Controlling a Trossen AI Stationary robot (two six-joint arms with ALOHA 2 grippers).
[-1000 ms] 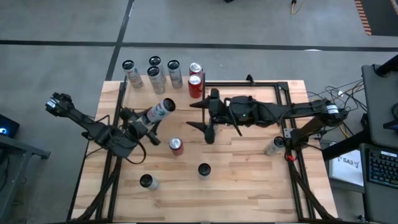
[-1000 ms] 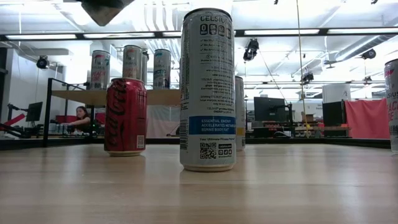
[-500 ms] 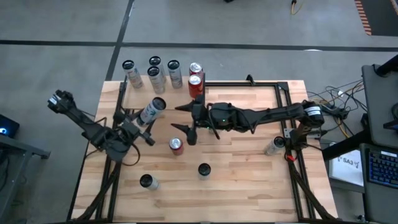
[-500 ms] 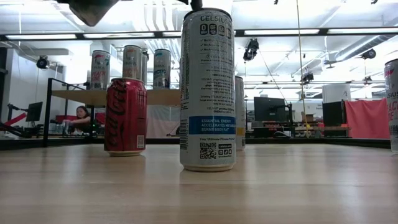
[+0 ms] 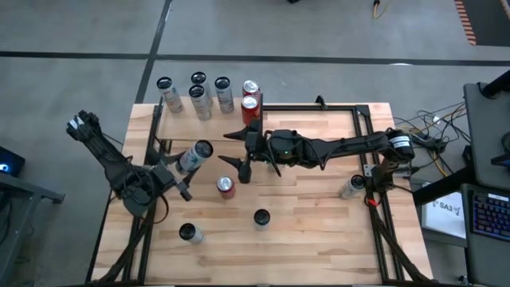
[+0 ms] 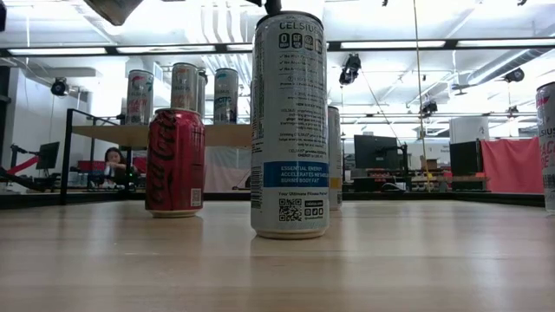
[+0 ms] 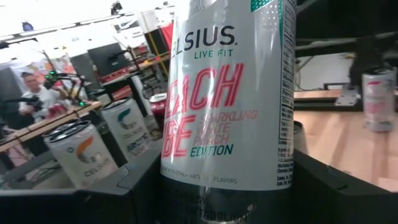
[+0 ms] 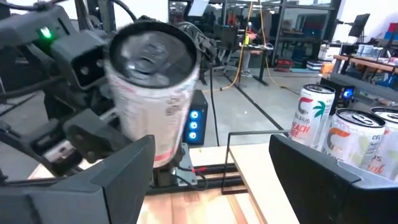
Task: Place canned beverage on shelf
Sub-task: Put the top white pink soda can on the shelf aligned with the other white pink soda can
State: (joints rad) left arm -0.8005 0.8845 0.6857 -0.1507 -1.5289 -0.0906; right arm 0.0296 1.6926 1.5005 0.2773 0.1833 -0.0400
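Six cans on shelf at back-left; held can just before it; four cans scattered on table.

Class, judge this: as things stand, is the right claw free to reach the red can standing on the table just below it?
Probably yes: the right claw stands open and empty beside the red can, with bare table between them. The left claw holds another can, off to one side.

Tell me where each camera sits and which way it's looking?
High view: above the table, looking straight down; both arms, shelf.
Low view: at tabletop height, looking level across; red can, tall can; hardly any robot.
Left wrist view: on the left arm, its jaws gripping the white can.
Right wrist view: on the right arm, open jaws, facing that white can in the left gripper.
Shared: high view also shows it.
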